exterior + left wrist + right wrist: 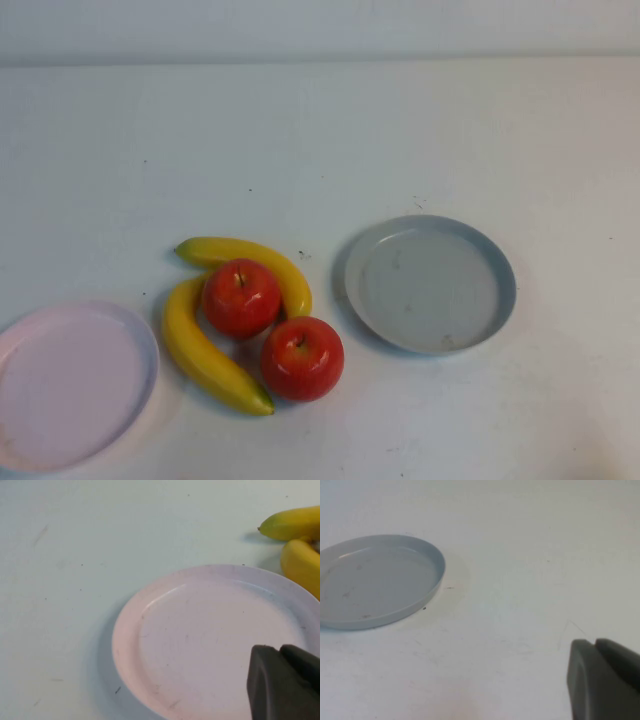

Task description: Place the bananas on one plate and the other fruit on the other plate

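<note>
Two yellow bananas lie on the table in the high view, one arching behind the fruit, the other curving at the left. Two red apples sit between them, one farther back and one nearer. The empty grey-blue plate lies to their right, the empty pale pink plate at the front left. My left gripper hangs shut over the pink plate with nothing in it; both bananas' ends show beyond the plate's rim. My right gripper is shut and empty over bare table beside the grey-blue plate.
A white table carries everything, with a pale wall along its far edge. Neither arm shows in the high view.
</note>
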